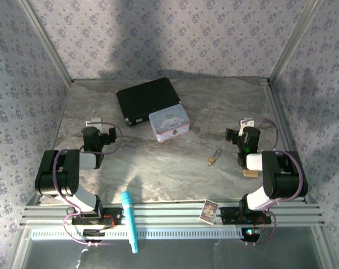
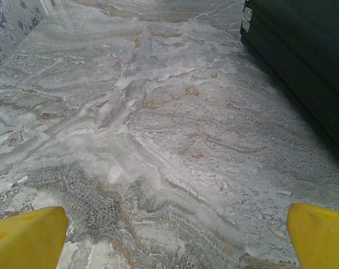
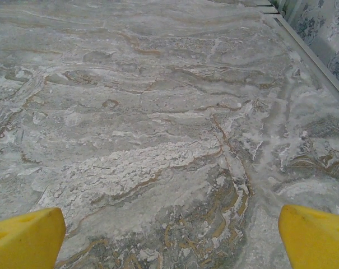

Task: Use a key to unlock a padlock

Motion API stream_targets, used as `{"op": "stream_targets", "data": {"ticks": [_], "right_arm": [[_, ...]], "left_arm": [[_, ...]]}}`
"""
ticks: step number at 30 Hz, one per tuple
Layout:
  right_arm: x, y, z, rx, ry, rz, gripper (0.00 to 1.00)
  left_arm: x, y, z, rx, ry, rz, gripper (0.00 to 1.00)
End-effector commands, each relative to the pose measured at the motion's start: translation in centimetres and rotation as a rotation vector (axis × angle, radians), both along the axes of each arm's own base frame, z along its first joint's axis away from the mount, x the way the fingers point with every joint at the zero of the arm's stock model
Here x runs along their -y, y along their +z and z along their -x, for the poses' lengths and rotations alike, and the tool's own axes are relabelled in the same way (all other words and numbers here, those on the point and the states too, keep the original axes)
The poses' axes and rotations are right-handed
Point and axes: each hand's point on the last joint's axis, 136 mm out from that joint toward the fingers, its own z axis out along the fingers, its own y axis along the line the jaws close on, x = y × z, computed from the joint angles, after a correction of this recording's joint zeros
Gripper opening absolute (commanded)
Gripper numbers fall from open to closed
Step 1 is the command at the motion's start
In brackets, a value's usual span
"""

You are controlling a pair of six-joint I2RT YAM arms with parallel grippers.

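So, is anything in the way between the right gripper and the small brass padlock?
Nothing visible. Only bare marble tabletop lies between the open right gripper and the small brass padlock; the pastel tin box sits well aside.

The black-and-white left arm [image 1: 65,174] sits folded, its elbow pushed out to the left and its wrist reaching forward, away from its base. The left claw [image 1: 99,137] has its jaws spread wide. In the left wrist view its yellow fingertips [image 2: 26,238] sit at opposite bottom corners. The black-and-white right arm [image 1: 275,179] mirrors this pose, elbow out to the right. The right claw [image 1: 242,137] is spread just as wide and empty, its yellow fingertips [image 3: 315,235] far apart.
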Motion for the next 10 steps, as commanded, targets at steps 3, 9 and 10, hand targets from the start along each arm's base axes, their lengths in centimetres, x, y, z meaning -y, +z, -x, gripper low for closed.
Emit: {"op": "stream_targets", "data": {"ticks": [3, 9, 10], "right_arm": [[-0.08, 0.69, -0.49, 0.029, 0.006, -0.004, 0.99], [-0.09, 0.61, -0.48, 0.026, 0.014, -0.015, 0.99], [-0.14, 0.65, -0.52, 0.028, 0.015, -0.012, 0.99]], "left_arm": [[0.13, 1.35, -0.68, 0.044, -0.018, 0.003, 1.0], [0.17, 1.34, -0.68, 0.043, -0.019, 0.004, 1.0], [0.17, 1.34, -0.67, 0.043, -0.019, 0.003, 1.0]]}}
